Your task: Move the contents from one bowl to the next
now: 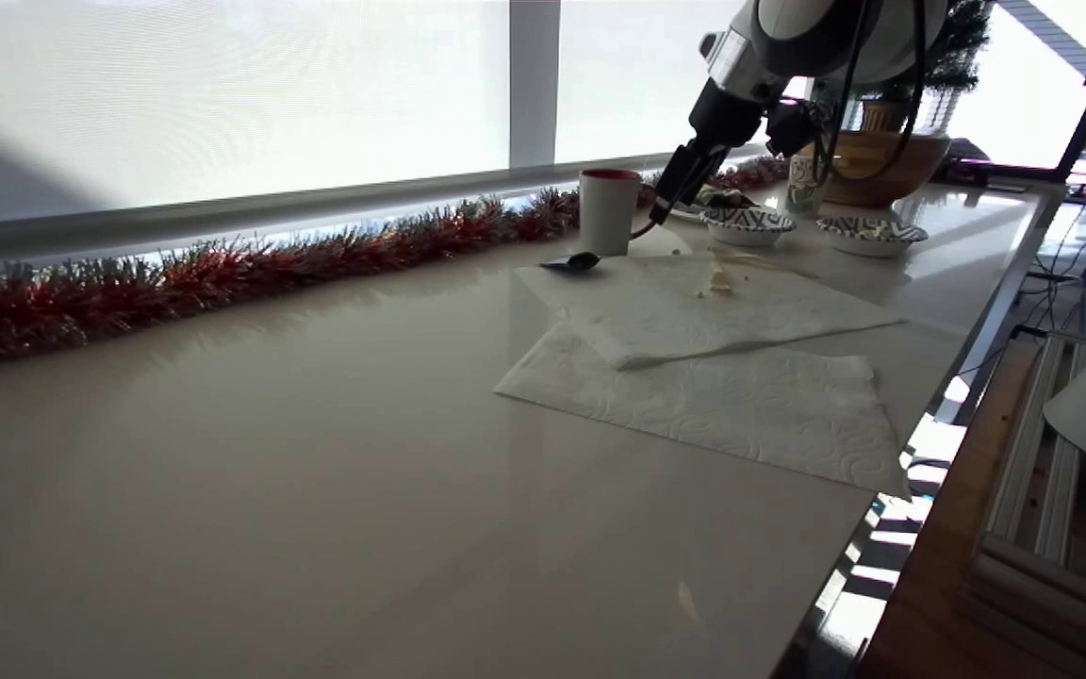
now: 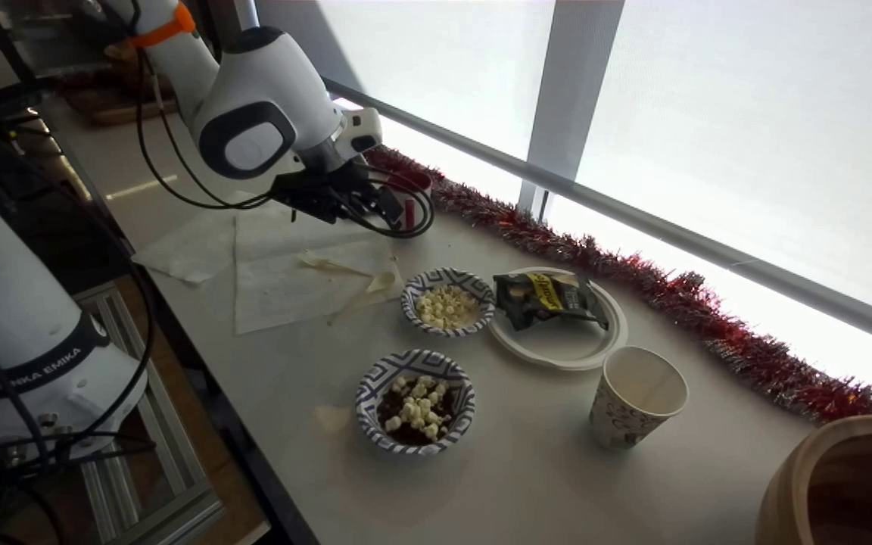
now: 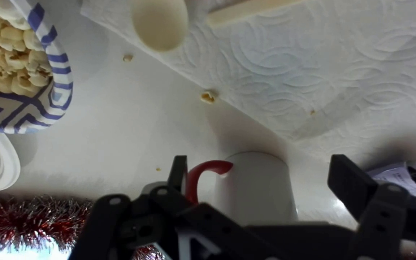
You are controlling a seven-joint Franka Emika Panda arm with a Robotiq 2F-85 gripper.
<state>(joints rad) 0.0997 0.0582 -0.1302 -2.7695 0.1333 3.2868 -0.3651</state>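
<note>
Black, the end effector [image 3: 259,172] points down at a slant with its jaws spread wide, right by a white mug [image 1: 605,217]. In the wrist view the upright mug shows between the jaws, its red handle [image 3: 211,165] toward one of them; whether they touch, I cannot tell. Near the end effector a small dark item [image 1: 581,262], too unclear to identify, lies by the mug. Also near it, paper towels [image 1: 741,405] overlap on the worktop [image 1: 270,490], with a spoon [image 2: 381,283] at their edge and a pale utensil [image 2: 334,265] close by. Crumbs [image 3: 208,96] dot the area. Farther out from the end effector, past the spoon, a patterned bowl [image 2: 411,297] holds popcorn [image 2: 447,306]; just beside it, a plate [image 2: 557,353] bears a dark packet [image 2: 549,299]. Farther still, a second bowl [image 2: 415,362] holds popcorn over a dark layer [image 2: 386,409]. A cup [image 2: 629,405] stands well apart from the end effector, and a wooden pot [image 2: 783,484] farther again. Tinsel [image 1: 279,269] lines one long side of the worktop, passing near the end effector.
</note>
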